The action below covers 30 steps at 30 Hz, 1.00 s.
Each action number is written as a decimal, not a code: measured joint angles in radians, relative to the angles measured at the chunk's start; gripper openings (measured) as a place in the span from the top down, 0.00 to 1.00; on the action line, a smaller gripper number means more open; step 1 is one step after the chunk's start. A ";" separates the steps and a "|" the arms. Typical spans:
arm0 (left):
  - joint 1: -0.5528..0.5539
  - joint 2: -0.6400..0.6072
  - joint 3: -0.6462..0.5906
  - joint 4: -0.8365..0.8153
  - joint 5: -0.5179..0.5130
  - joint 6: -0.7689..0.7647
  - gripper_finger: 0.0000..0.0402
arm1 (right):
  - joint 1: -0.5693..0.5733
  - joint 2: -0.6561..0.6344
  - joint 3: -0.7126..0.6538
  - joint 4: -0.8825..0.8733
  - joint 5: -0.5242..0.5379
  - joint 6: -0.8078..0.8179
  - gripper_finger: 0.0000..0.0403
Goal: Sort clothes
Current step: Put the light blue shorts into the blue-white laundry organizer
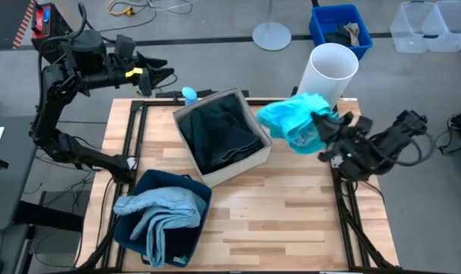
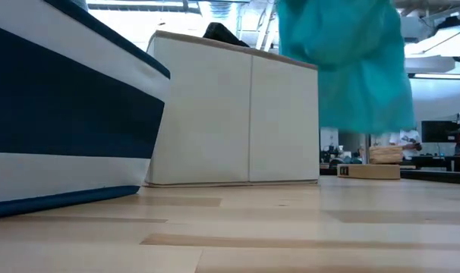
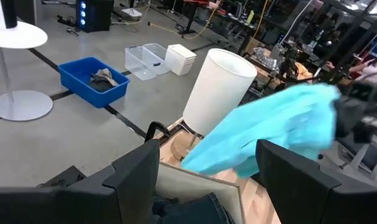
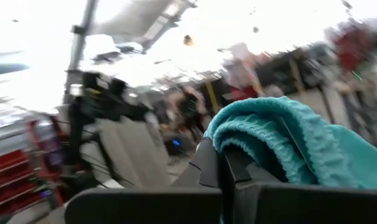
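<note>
My right gripper (image 1: 322, 128) is shut on the turquoise garment (image 1: 295, 122), held above the table just right of the beige box (image 1: 249, 161). The garment also shows in the low view (image 2: 359, 61) and the left wrist view (image 3: 269, 137). Dark garments (image 1: 219, 133) lie inside the beige box. The pale blue garment (image 1: 158, 213) lies in the navy box (image 1: 194, 185) and spills over its near rim. My left gripper (image 1: 151, 76) is open and empty, raised over the table's far left edge; its fingers also show in the left wrist view (image 3: 207, 180). My right gripper pinches a bunched fold of the turquoise garment (image 4: 251, 134) between its two fingers; several layers are gathered there. The fingers come from the table's right side, about level. The garment hangs slack below and beside the gripper, its lower edge (image 2: 367, 125) clear of the table.
A tall white cylinder (image 1: 333, 68) stands at the far right edge, close behind the held garment. A small light blue object (image 1: 189, 94) sits at the far edge. A blue bin (image 1: 341, 27) and clear bins (image 1: 432, 27) stand on the floor. Bare wood (image 1: 291, 221) lies at the near right.
</note>
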<state>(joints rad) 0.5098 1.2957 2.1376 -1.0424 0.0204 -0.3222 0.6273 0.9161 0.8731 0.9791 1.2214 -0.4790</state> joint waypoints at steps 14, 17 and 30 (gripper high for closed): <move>-0.054 0.000 0.000 0.012 0.065 -0.045 0.35 | -0.002 0.082 0.282 -0.416 -0.459 0.199 1.00; -0.096 0.001 0.000 0.033 0.106 -0.056 0.35 | -0.030 0.156 0.330 -0.453 -0.578 0.288 1.00; -0.342 -0.022 0.000 0.126 0.352 -0.016 0.35 | -0.123 0.592 0.745 -0.520 -0.756 0.451 1.00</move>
<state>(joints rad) 0.1678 1.2734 2.1381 -0.9159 0.3729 -0.3382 0.5041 1.5083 1.6185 0.4592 0.4654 -0.0277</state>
